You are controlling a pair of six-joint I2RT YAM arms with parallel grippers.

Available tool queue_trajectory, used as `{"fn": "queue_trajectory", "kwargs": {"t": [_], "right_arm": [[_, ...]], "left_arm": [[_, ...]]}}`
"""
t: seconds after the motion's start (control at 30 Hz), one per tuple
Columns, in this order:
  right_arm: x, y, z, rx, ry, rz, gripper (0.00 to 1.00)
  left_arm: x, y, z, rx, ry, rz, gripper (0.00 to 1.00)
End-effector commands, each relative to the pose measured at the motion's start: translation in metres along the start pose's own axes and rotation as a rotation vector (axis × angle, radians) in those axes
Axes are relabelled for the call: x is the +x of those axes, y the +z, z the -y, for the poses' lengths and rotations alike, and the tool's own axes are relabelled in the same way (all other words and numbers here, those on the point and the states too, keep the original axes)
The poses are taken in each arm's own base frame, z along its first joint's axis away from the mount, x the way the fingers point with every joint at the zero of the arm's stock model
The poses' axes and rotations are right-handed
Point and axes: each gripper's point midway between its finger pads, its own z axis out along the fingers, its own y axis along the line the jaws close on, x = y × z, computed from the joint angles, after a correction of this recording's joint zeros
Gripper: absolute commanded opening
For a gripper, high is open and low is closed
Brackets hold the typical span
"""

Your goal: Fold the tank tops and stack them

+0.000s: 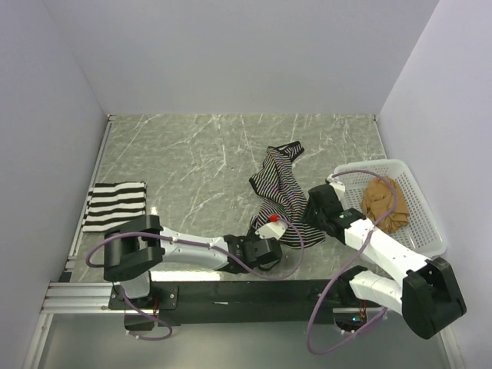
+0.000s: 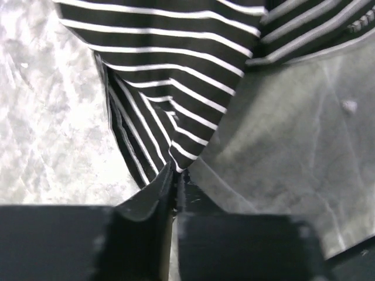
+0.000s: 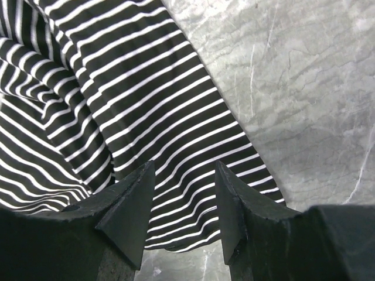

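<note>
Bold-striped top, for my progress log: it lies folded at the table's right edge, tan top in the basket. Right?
No: the top view shows the bold-striped top folded at the left edge of the table; the tan top is in the basket.

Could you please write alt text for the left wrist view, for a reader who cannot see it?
The left pincer, its two black fingers pressed together, pinches a corner of a dark fabric tank top with thin white stripes. The cloth fans upward from the grip, lying over a grey marbled table.
</note>
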Motion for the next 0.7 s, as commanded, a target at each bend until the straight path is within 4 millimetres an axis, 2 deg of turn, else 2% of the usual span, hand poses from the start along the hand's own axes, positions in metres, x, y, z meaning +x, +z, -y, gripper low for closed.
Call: {"fn": "queue_trajectory", "kwargs": {"t": [0.0, 0.03, 0.07, 0.1, 0.13, 0.17, 0.2, 0.27, 0.3, 0.33, 0.37, 0.4, 0.43, 0.53, 0.67], "right_arm": [[-0.004, 0.005, 0.004, 0.025, 0.02, 0.018, 0.53], [-0.001, 0.006, 0.005, 0.031, 0.019, 0.01, 0.53], [0.001, 0.007, 0.003, 0.025, 0.025, -0.002, 0.53], [0.003, 0.007, 0.003, 0.023, 0.027, -0.011, 0.53], [0.005, 0.007, 0.003, 0.026, 0.035, -0.019, 0.53], [0.006, 0.007, 0.002, 0.023, 0.039, -0.026, 0.53], [0.008, 0.007, 0.001, 0.017, 0.042, -0.037, 0.53], [0.013, 0.007, -0.001, 0.008, 0.044, -0.059, 0.52], [0.015, 0.006, -0.001, 0.012, 0.04, -0.064, 0.52], [0.016, 0.004, -0.003, 0.008, 0.037, -0.067, 0.52], [0.016, 0.003, -0.004, 0.007, 0.034, -0.069, 0.52], [0.019, 0.002, -0.006, -0.001, 0.032, -0.081, 0.52], [0.019, 0.0, -0.007, -0.006, 0.035, -0.081, 0.52], [0.031, -0.004, -0.01, -0.01, 0.024, -0.103, 0.52], [0.057, -0.01, -0.014, -0.04, 0.014, -0.157, 0.5]], "left_arm": [[-0.044, -0.008, -0.022, -0.058, -0.151, 0.094, 0.01], [-0.058, -0.016, -0.03, -0.047, -0.216, 0.116, 0.01], [-0.062, -0.018, -0.039, -0.05, -0.292, 0.112, 0.0], [-0.068, -0.015, -0.062, -0.081, -0.373, 0.111, 0.01], [-0.079, -0.024, -0.073, -0.054, -0.453, 0.128, 0.01], [-0.08, -0.025, -0.086, -0.056, -0.509, 0.128, 0.01], [-0.085, -0.022, -0.113, -0.089, -0.622, 0.139, 0.01], [-0.085, -0.033, -0.136, -0.049, -0.764, 0.163, 0.01], [-0.089, -0.032, -0.162, -0.067, -0.852, 0.201, 0.0], [-0.082, -0.038, -0.174, -0.057, -0.908, 0.225, 0.01], [-0.082, -0.041, -0.175, 0.0, -0.97, 0.226, 0.01], [-0.084, -0.041, -0.198, -0.009, -1.04, 0.272, 0.01], [-0.076, -0.043, -0.202, 0.001, -1.069, 0.278, 0.01], [-0.07, -0.043, -0.214, 0.015, -1.132, 0.281, 0.01], [-0.065, -0.043, -0.219, 0.021, -1.155, 0.281, 0.01]]}}
